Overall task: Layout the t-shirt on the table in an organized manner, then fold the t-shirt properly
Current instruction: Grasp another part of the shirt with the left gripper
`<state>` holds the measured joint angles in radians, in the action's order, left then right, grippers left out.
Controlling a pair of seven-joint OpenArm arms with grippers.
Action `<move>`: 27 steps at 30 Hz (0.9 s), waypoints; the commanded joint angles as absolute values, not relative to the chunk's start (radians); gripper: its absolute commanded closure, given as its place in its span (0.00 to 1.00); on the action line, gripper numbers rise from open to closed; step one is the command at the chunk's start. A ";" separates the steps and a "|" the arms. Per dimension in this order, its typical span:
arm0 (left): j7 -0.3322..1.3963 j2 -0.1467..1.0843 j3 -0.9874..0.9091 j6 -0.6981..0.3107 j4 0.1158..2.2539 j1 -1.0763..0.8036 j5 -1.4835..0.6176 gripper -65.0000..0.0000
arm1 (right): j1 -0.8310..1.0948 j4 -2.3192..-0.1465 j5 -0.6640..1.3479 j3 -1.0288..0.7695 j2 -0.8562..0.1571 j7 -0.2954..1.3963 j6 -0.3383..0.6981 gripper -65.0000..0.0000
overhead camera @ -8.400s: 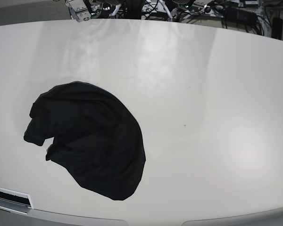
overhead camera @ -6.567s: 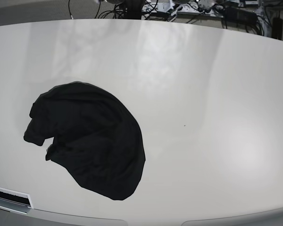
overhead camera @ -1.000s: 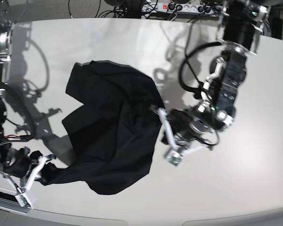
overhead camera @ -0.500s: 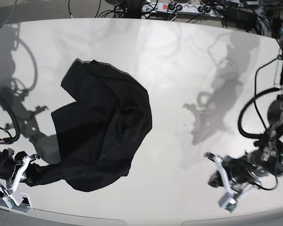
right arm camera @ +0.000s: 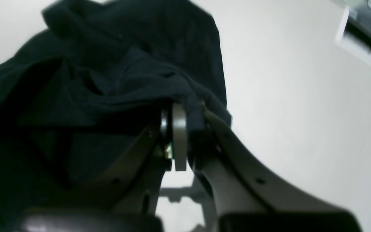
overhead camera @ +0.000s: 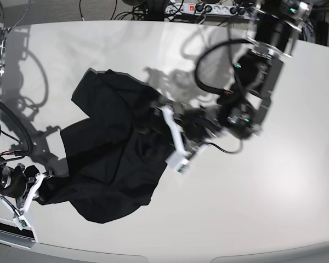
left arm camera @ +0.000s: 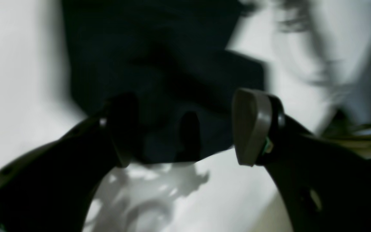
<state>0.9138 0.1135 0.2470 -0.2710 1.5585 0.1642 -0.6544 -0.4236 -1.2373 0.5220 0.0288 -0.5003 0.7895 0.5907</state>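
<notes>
A: Where is the plain black short-sleeved soft fabric t-shirt (overhead camera: 118, 159) sitting right now?

B: Bunched up on the left half of the large glossy off-white tabletop (overhead camera: 274, 186) in the base view, nowhere near spread out. One low corner runs to the near left edge, where the right gripper (right arm camera: 188, 135) has its jaws pinched tight on a fold of the cloth.

A: And the left gripper (left arm camera: 185, 129)?

B: Spread wide, holding nothing. It hangs at the shirt's right-hand border, and in its wrist view the dark fabric lies between and beyond the two fingers. That view is blurred, so I cannot tell whether the fingers touch the cloth.

A: How would you expect the shirt to behave?

B: Light and limp, I'd judge. It drapes and creases wherever it is lifted, and on that shiny surface it will probably slide rather than stay put. Nothing fragile about it, but a pull from one point only drags the whole heap along.

A: So where to take hold?

B: At an outer edge, hem or shoulder seam ideally, well apart from the pinched corner, so the two holds can stretch it flat. Which edge is which I cannot make out in the crumple.
</notes>
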 commanded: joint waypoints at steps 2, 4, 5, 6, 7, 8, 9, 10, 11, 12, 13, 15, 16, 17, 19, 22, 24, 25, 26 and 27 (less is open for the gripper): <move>0.866 0.028 0.241 -0.277 1.575 0.139 -0.615 0.29 | -0.457 -1.255 0.542 0.020 -0.513 0.763 0.593 1.00; 0.816 -0.052 0.241 -0.249 1.575 0.093 -0.538 0.29 | -0.460 -1.255 0.542 0.020 -0.514 0.764 0.605 1.00; 0.790 -0.093 0.241 -0.218 1.575 0.074 -0.498 0.29 | -0.460 -1.255 0.542 0.020 -0.513 0.764 0.612 1.00; 0.762 -0.138 0.241 -0.194 1.575 0.056 -0.458 0.29 | -0.461 -1.255 0.545 0.020 -0.513 0.764 0.623 1.00; 0.737 -0.157 0.241 -0.170 1.573 0.039 -0.414 0.29 | -0.460 -1.255 0.546 0.020 -0.513 0.763 0.626 1.00; 0.712 -0.157 0.241 -0.150 1.567 0.027 -0.381 0.29 | -0.460 -1.255 0.546 0.020 -0.513 0.763 0.625 1.00; 0.692 -0.157 0.241 -0.136 1.556 0.021 -0.364 0.29 | -0.460 -1.255 0.545 0.020 -0.513 0.764 0.625 1.00; 0.662 -0.157 0.253 -0.130 1.540 0.019 -0.376 0.29 | -0.460 -1.255 0.546 0.020 -0.513 0.764 0.625 1.00; 0.632 -0.157 0.264 -0.115 1.519 0.020 -0.372 0.29 | -0.460 -1.255 0.545 0.020 -0.513 0.764 0.625 1.00; 0.604 -0.157 0.270 -0.096 1.496 0.020 -0.360 0.29 | -0.460 -1.255 0.545 0.020 -0.514 0.766 0.625 1.00; 0.580 -0.157 0.272 -0.083 1.467 0.023 -0.351 0.29 | -0.460 -1.255 0.545 0.020 -0.516 0.774 0.626 1.00; 0.541 -0.157 0.272 -0.065 1.399 0.035 -0.348 0.29 | -0.460 -1.255 0.545 0.020 -0.516 0.780 0.626 1.00; 0.515 -0.157 0.272 -0.066 1.362 0.046 -0.352 0.29 | -0.460 -1.255 0.546 0.020 -0.516 0.779 0.626 1.00; 0.489 -0.157 0.272 -0.071 1.325 0.060 -0.359 0.29 | -0.460 -1.255 0.549 0.020 -0.516 0.779 0.626 1.00; 0.451 -0.157 0.272 -0.096 1.251 0.097 -0.379 0.29 | -0.460 -1.255 0.557 0.020 -0.516 0.779 0.626 1.00; 0.454 -0.157 0.272 -0.123 1.176 0.148 -0.407 0.29 | -0.460 -1.255 0.556 0.020 -0.516 0.779 0.627 1.00; 0.504 -0.157 0.272 -0.128 1.173 0.159 -0.450 0.29 | -0.460 -1.255 0.556 0.020 -0.516 0.778 0.628 1.00; 0.539 -0.157 0.272 -0.142 1.182 0.162 -0.468 0.29 | -0.460 -1.255 0.556 0.020 -0.516 0.778 0.630 1.00; 0.566 -0.157 0.272 -0.157 1.201 0.162 -0.475 0.29 | -0.460 -1.255 0.556 0.020 -0.516 0.778 0.633 1.00; 0.582 -0.157 0.272 -0.165 1.227 0.161 -0.477 0.29 | -0.460 -1.255 0.556 0.020 -0.516 0.778 0.636 1.00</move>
<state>0.6098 -0.1417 0.2695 -0.1501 1.2037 0.1398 -0.4534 -0.4290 -1.2377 0.5419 0.0288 -0.4976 0.7971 0.6308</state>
